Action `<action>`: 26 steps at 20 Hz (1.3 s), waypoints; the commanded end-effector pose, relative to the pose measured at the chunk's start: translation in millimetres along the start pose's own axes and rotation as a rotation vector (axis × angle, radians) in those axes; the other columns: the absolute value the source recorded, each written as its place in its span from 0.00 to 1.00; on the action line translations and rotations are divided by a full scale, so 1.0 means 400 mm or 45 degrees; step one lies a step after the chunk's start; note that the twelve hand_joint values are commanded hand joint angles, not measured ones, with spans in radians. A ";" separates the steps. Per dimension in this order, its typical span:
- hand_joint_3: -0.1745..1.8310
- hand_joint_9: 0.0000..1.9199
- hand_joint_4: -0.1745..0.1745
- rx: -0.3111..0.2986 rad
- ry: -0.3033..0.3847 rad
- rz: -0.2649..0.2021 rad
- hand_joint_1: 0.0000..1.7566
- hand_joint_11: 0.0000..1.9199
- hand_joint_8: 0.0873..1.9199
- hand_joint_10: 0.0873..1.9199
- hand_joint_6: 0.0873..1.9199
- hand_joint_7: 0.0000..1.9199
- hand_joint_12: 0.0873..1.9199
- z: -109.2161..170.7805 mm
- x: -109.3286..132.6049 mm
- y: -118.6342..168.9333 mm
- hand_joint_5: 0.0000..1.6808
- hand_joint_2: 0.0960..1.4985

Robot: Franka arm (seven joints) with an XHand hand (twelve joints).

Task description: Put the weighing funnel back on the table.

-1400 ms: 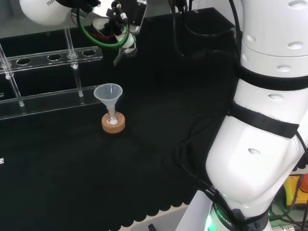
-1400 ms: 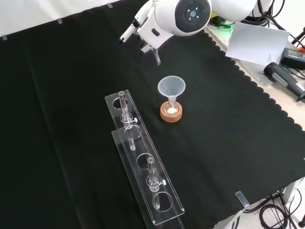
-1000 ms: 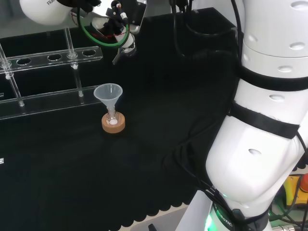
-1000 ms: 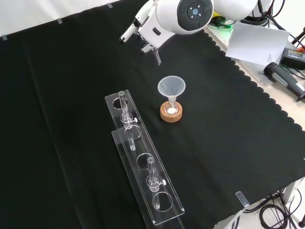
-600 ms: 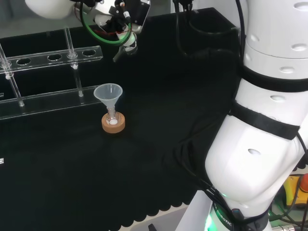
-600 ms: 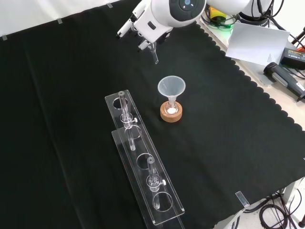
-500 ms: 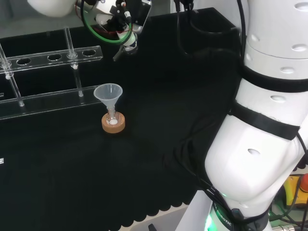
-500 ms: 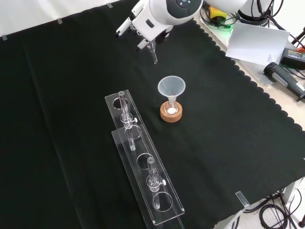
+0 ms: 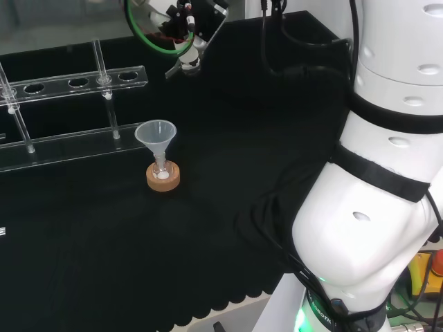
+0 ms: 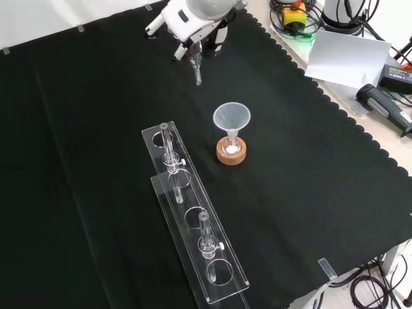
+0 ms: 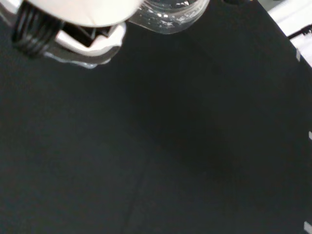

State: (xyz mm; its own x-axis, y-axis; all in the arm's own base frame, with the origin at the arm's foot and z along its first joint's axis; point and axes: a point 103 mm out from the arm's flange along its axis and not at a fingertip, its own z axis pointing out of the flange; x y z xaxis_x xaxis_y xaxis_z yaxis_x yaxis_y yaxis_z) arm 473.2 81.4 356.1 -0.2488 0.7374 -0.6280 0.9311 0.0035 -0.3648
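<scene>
Above black cloth (image 10: 96,129), beyond funnel (image 10: 232,118) in front view — hand (image 10: 185,26) pinching weighing funnel (image 10: 196,67), stem down, held off cloth. Carry step, likely; next — lower onto bare cloth, release.

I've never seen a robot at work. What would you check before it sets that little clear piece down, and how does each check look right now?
1. Weighing funnel held by the hand: ok, its stem hangs below the fingers.
2. Landing spot bare: ok, the wrist view shows plain black cloth beneath the palm.
3. Apart from the funnel on its cork ring: ok, they stand nearer the camera in the front view.
4. Apart from the rack: ok, in the front view it lies well below the hand.
5. How far above the cloth the stem is: cannot tell.
6. Anything left inside the weighing funnel: cannot tell.
</scene>
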 end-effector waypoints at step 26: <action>0.53 0.78 1.00 -0.082 0.626 0.569 0.64 0.17 0.07 0.12 0.36 0.91 0.74 0.211 -0.050 0.065 0.76 0.32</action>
State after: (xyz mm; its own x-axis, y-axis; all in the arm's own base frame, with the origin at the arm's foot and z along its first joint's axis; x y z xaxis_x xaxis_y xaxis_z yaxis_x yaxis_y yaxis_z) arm 482.3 25.4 327.0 0.1751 0.9013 -0.3962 0.9507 -0.2595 -0.1701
